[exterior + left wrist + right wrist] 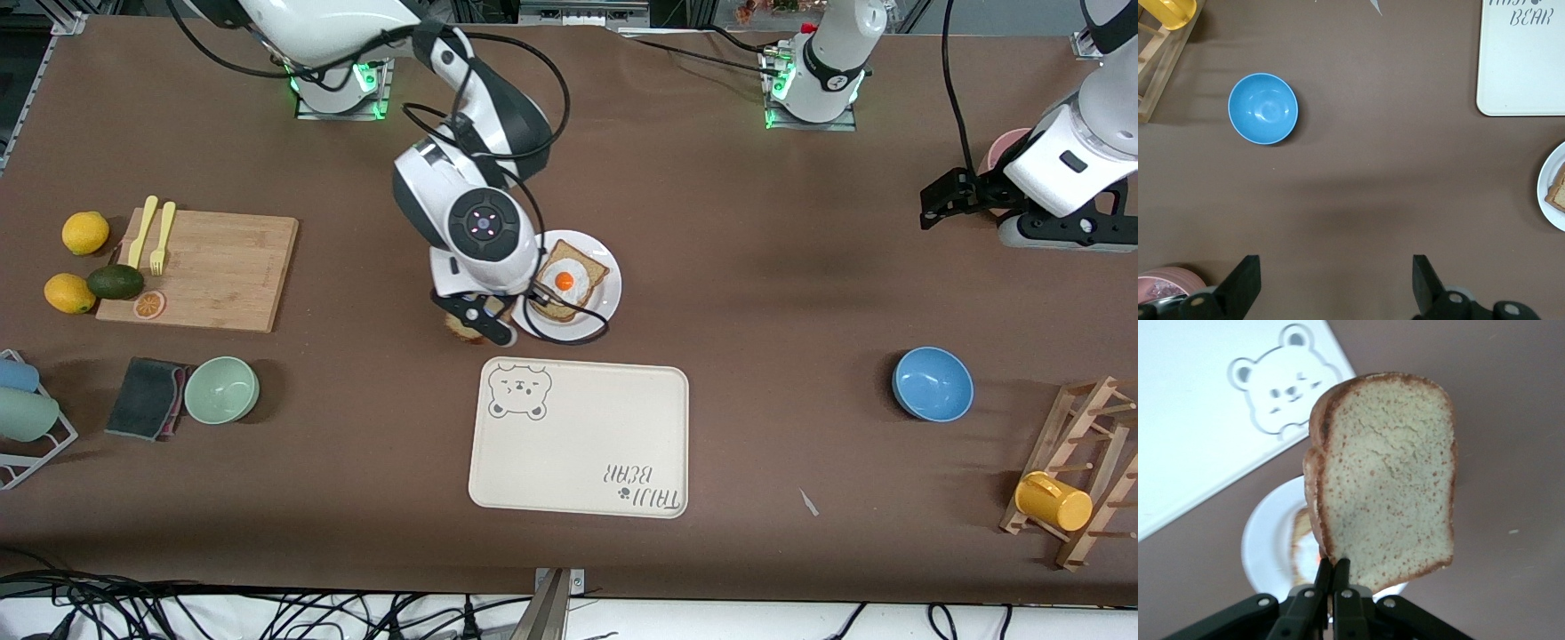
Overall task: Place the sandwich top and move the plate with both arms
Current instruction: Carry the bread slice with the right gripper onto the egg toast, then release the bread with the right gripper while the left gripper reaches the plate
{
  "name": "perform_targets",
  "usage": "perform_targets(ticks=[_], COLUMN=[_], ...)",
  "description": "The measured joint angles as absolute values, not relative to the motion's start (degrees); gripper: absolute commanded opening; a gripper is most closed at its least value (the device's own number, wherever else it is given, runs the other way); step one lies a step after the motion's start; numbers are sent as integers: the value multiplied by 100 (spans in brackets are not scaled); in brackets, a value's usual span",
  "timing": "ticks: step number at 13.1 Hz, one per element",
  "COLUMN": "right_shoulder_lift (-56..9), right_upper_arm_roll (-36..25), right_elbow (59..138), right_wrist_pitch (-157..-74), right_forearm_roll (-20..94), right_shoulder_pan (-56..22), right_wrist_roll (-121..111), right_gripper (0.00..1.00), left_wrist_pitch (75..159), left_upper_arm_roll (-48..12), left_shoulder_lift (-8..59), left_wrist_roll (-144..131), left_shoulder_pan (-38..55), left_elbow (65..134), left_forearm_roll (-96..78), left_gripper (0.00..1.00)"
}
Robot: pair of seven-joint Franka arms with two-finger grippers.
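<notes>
My right gripper (484, 324) (1333, 563) is shut on the crust edge of the sandwich top (1385, 480) (462, 331), a plain light brown slice held on edge in the air. It hangs over the rim of the round white plate (597, 316) (1265, 547), at the side toward the right arm's end of the table. On the plate lies a bread slice with a fried egg (566, 282). My left gripper (942, 200) (1336, 267) waits open and holds nothing, over bare table at the left arm's end. The plate's edge (1551, 193) shows in the left wrist view.
A cream bear tray (578, 436) lies nearer the front camera than the plate. A blue bowl (932, 383) (1263, 109) and a wooden rack with a yellow cup (1053, 500) are toward the left arm's end. A cutting board (213, 267) and a green bowl (221, 389) are toward the right arm's end.
</notes>
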State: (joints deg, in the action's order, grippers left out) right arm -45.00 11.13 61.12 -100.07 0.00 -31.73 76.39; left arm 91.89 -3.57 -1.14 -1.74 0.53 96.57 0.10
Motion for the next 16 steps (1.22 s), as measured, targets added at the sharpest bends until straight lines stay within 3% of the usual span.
perform_targets(ticks=[2, 6, 11, 16], right_shoulder_lift=[-4856, -5481, -5548, -5706], right_upper_arm_roll=[1150, 1292, 1314, 1447], right_elbow=[5903, 5176, 5064, 5063], right_wrist_pitch=[-10435, -10515, -9689, -9819], right_forearm_roll=[145, 184, 196, 23], right_shoulder_pan=[-3300, -3357, -3649, -3697], right_wrist_roll=[7982, 8181, 8363, 8363], right_gripper=[0, 0, 0, 0], left_wrist_pitch=[9189, 9189, 9189, 9189], left_upper_arm_roll=[-357, -357, -357, -357], left_shoulder_lift=[-114, -114, -114, -114], left_wrist_roll=[-174, -174, -174, -174], left_shoulder_pan=[53, 53, 53, 53], left_elbow=[9657, 9657, 9657, 9657], left_forearm_roll=[10, 10, 10, 10], left_gripper=[100, 100, 100, 100])
